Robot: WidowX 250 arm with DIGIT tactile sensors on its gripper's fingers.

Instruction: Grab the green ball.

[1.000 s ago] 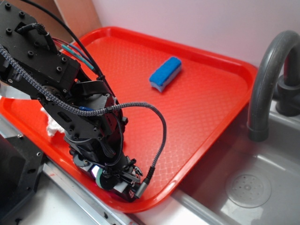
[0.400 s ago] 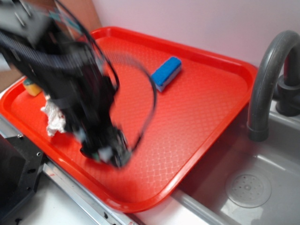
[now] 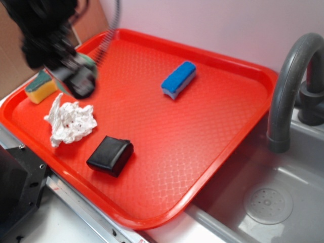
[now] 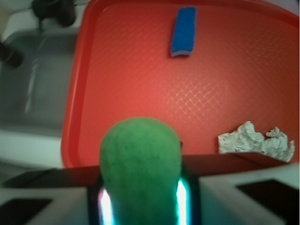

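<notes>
- Since a second ago the arm has swung from the near edge of the red tray [image 3: 217,152] up to its far-left corner, uncovering the black pad [image 3: 110,155] and the crumpled white paper [image 3: 70,121].
- In the wrist view the green ball [image 4: 140,166] sits squeezed between the two fingers of the gripper [image 4: 140,201], bulging up out of them; it is lifted clear of the tray floor.
- In the exterior view the gripper [image 3: 76,81] is a dark motion blur, with a sliver of green at its tip that may be the ball.
- Just beside that blur, at the tray's left edge, lies a yellow sponge with a green top [image 3: 40,87].
- The white paper lies below the gripper, and the black pad rests nearer the front rim, close to the paper.
- A blue sponge [image 3: 178,79] lies well apart, toward the tray's far side.
- Right of the tray, a grey faucet [image 3: 288,86] arches over a sink [image 3: 268,202] set in the worktop.
- Nothing stands between the gripper and the tray's open middle.
</notes>
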